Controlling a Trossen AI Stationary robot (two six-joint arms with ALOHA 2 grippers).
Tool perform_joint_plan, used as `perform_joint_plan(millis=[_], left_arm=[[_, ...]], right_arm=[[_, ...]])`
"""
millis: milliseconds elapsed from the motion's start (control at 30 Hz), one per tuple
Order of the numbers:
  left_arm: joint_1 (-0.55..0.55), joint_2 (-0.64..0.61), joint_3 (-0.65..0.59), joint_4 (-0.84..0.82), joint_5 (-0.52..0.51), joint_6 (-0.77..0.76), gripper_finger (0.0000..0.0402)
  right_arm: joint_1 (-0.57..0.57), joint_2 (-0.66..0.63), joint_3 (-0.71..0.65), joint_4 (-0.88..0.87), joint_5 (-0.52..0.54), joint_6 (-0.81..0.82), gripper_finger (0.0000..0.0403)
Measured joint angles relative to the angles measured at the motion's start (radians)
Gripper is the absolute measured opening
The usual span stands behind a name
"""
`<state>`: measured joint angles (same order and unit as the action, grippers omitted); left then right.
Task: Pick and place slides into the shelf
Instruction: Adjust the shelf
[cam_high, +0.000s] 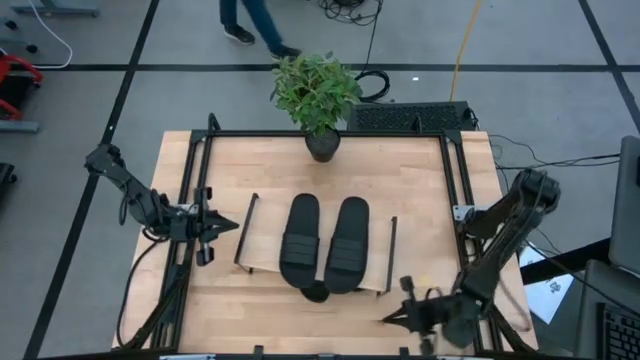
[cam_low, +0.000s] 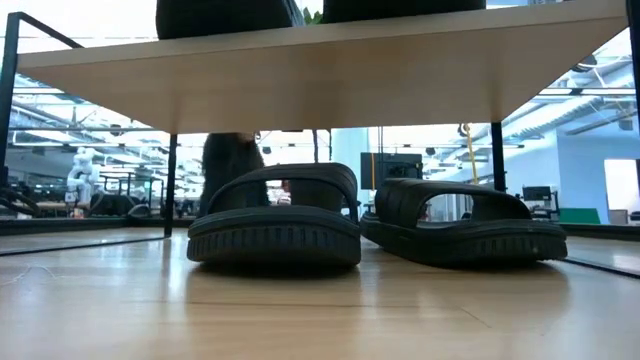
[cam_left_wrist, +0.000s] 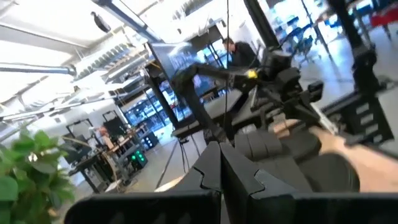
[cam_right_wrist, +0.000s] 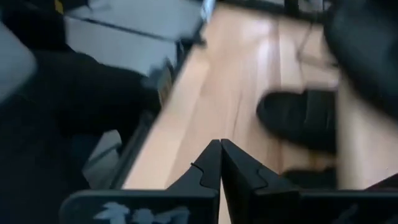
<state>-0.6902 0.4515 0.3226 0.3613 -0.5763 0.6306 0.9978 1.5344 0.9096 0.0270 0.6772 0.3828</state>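
A: Slides first: where are they?

B: 2 slides (cam_high: 325, 242) lie side by side on top of the shelf (cam_high: 262, 250), on its light board in the middle of the table (cam_high: 410, 180). From the low view, 2 more slides (cam_low: 275, 215) sit under that board on the tabletop, one beside the other, toes toward the camera.

A: And the grippers?

B: The left gripper (cam_high: 212, 226) hangs just off the shelf's left end frame, jaws clenched on nothing. The right gripper (cam_high: 400, 316) is near the table's front edge, to the right of the shelf's front corner, jaws also pinched together and empty.

A: So which step is this?

B: I judge the placing looks finished, or close to it: all 4 slides are on or under the shelf, and neither arm carries anything. A dark toe pokes out past the board's front edge in the high view.

A: Next move?

B: Probably only parking both arms clear of the wire frames. If that toe needs tidying, the right gripper is nearer.
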Motion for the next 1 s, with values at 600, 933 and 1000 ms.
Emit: perform_joint_plan(millis=[600, 933, 1000], left_arm=[[0.058, 0.007, 0.305, -0.547, 0.005, -0.196, 0.0002], [0.059, 0.006, 0.305, -0.513, -0.01, -0.168, 0.0004], [0.06, 0.006, 0.305, -0.508, -0.01, -0.168, 0.0005]], right_arm=[[-0.088, -0.287, -0.149, 0.183, -0.181, -0.256, 0.0], [-0.104, -0.086, -0.195, 0.419, -0.227, -0.195, 0.0], [-0.114, -0.062, -0.195, 0.44, -0.194, -0.176, 0.0]])
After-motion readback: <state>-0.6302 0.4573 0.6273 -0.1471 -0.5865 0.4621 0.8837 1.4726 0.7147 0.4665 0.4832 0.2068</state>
